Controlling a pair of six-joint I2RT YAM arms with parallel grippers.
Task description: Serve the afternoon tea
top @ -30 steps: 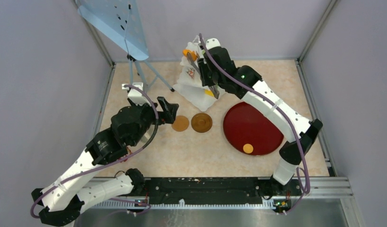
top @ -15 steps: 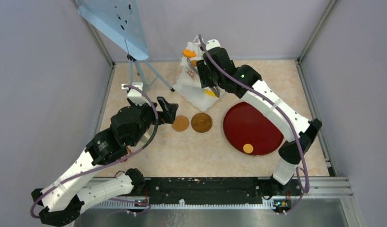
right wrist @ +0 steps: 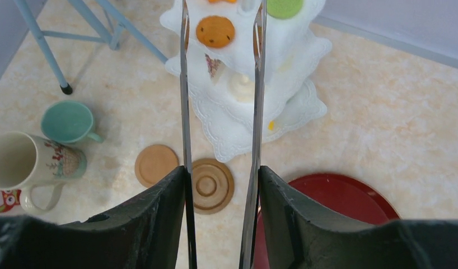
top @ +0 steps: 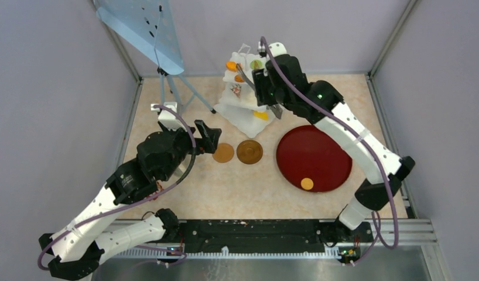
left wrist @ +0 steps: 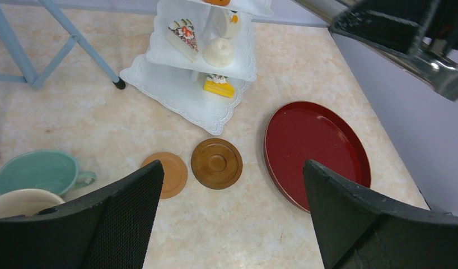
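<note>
The white tiered stand at the back carries the sweets: an orange fish, a green round, a dotted orange disc and a yellow wedge. Another orange disc lies on the dark-red tray. My right gripper hovers over the stand, shut on the metal tongs. The tongs' blades are spread either side of the dotted disc, and their tips run out of view. The teal cup and cream mug stand at the left. My left gripper hangs open and empty beside them.
Two wooden coasters lie between the cups and the tray. A blue perforated panel on a tripod stands at the back left. Grey walls close in the table on three sides.
The right arm has shifted right and slightly back over the stand, uncovering its top tier. Its jaws eased apart and the tongs spread. The left arm has not moved.
</note>
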